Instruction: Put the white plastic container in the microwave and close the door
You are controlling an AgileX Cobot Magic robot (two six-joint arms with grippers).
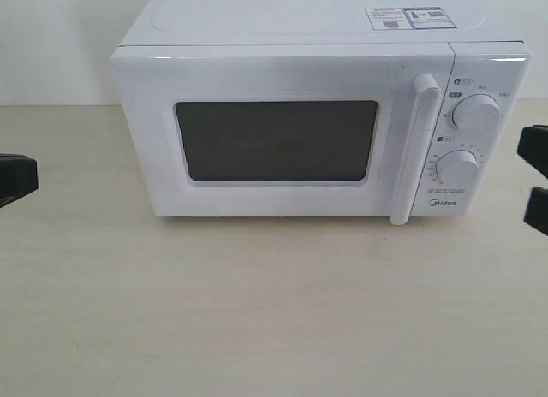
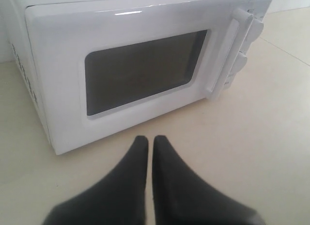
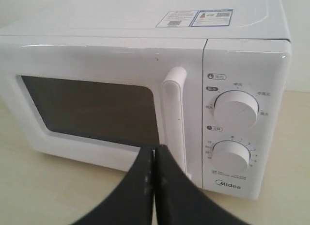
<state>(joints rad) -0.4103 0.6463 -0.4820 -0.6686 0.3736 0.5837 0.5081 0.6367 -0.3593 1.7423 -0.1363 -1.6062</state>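
Note:
The white Midea microwave stands at the back middle of the table, its door shut, with a dark window and a long vertical handle. The white plastic container shows in no view. My left gripper is shut with nothing between its fingers, hovering over the table in front of the door. My right gripper is also shut and empty, its tips in front of the lower end of the handle. In the exterior view only black parts of the arms show at the left edge and right edge.
The light wooden table stretches in front of the microwave. Two round dials sit on the right panel, and a sticker lies on top. A pale wall stands behind.

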